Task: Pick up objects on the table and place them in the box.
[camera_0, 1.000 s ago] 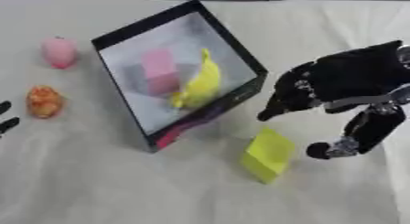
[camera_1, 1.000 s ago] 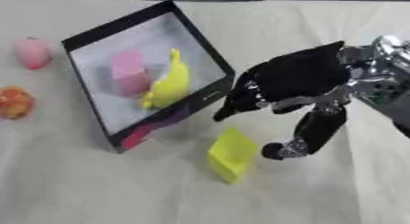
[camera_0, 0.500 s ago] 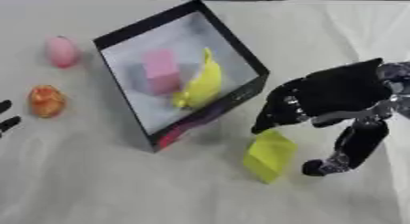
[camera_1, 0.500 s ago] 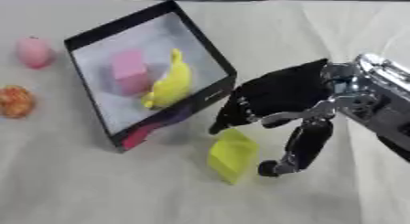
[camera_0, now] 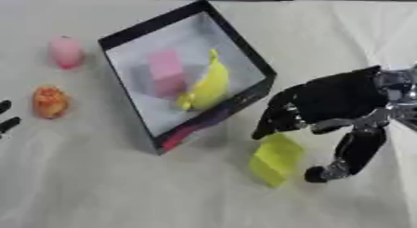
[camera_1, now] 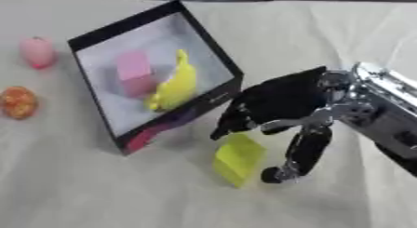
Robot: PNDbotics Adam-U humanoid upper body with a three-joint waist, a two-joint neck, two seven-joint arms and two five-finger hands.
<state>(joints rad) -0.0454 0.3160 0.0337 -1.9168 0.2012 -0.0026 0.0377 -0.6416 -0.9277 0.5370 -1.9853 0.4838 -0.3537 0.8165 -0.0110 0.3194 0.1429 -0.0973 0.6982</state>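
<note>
A black-walled box (camera_0: 130,32) with a pale floor stands tilted mid-table; inside lie a pink block (camera_0: 167,71) and a yellow banana (camera_0: 208,85). A yellow-green block (camera_0: 275,159) rests on the cloth just right of the box's near corner. My right hand (camera_0: 334,101) hovers over that block, fingers spread downward on its far side and the thumb (camera_0: 348,152) reaching down on its right, not closed on it. Left of the box sit a pink object (camera_0: 65,52) and an orange object (camera_0: 50,101). Only the fingertips of my left hand (camera_0: 6,122) show at the left edge.
White wrinkled cloth (camera_0: 97,190) covers the whole table. A reddish strip (camera_0: 181,135) shows along the box's near wall.
My right hand has come down and leftward over the yellow-green block, its fingers now around it. The block, box and other objects have stayed put.
</note>
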